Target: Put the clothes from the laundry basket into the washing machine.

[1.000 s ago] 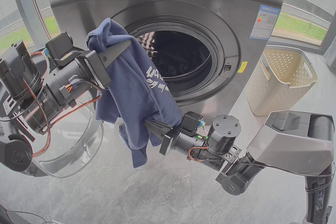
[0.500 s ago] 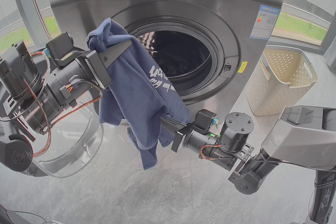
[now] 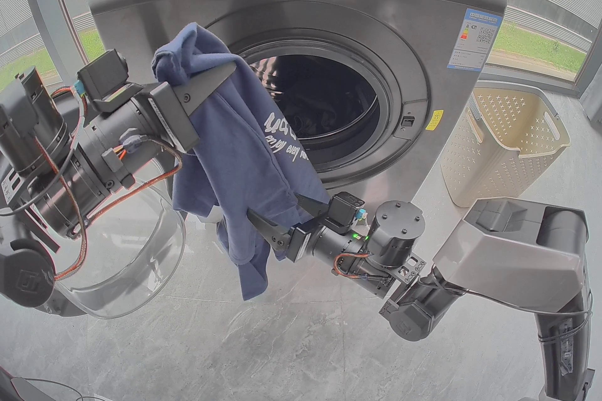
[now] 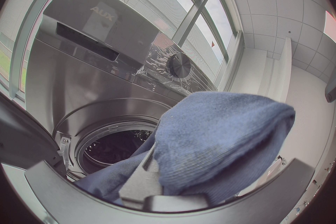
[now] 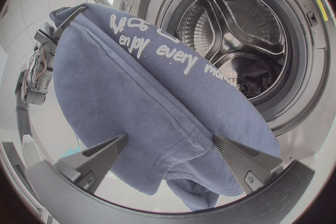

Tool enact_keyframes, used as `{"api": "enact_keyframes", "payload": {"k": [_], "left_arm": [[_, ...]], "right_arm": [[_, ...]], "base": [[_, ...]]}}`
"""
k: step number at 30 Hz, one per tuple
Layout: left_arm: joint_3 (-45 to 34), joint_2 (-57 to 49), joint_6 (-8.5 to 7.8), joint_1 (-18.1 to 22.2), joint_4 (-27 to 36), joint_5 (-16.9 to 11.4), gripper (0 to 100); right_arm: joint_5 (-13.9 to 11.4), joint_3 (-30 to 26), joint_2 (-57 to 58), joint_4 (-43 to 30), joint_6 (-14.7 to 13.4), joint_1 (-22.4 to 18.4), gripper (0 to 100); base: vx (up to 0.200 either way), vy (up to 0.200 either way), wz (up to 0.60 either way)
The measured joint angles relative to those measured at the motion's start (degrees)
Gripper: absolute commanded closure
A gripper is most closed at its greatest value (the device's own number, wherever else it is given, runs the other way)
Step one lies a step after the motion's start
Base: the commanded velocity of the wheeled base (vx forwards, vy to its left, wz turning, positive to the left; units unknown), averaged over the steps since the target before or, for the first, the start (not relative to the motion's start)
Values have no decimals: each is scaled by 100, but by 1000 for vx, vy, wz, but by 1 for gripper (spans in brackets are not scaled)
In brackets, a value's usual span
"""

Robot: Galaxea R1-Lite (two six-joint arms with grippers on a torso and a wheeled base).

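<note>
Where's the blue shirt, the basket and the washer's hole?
shirt [image 3: 248,183], head view, cloth under its white letters.
basket [image 3: 495,170], head view, its dotted side wall.
hole [image 3: 329,98], head view, the dark inside.

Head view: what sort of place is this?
Likely a laundry room, or a test bay set up as one: a front-loading washing machine, a cream laundry basket beside it on the tiled floor, and large windows behind.

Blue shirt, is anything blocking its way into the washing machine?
Nothing visible does. The blue shirt hangs from the left gripper right before the drum opening. The glass door is swung aside, and some dark clothes lie low inside the drum.
</note>
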State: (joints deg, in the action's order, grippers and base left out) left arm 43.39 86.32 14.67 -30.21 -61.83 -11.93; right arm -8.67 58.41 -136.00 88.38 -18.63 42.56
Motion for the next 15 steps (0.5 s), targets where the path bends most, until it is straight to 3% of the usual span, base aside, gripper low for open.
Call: {"api": "enact_keyframes", "payload": {"k": [1,2,15], "left_arm": [[-1,-9,-2,0,0,0,100],[-9,-18,-2,2,0,0,100],[-85,-33,9,69,-11,-10,100]], "right_arm": [[0,63,-50,13,-6,7,0],[0,113,-91,24,-11,13,100],[35,123,-63,30,-34,77,100]], "base": [[0,0,0],[0,0,0],[0,0,0]]}}
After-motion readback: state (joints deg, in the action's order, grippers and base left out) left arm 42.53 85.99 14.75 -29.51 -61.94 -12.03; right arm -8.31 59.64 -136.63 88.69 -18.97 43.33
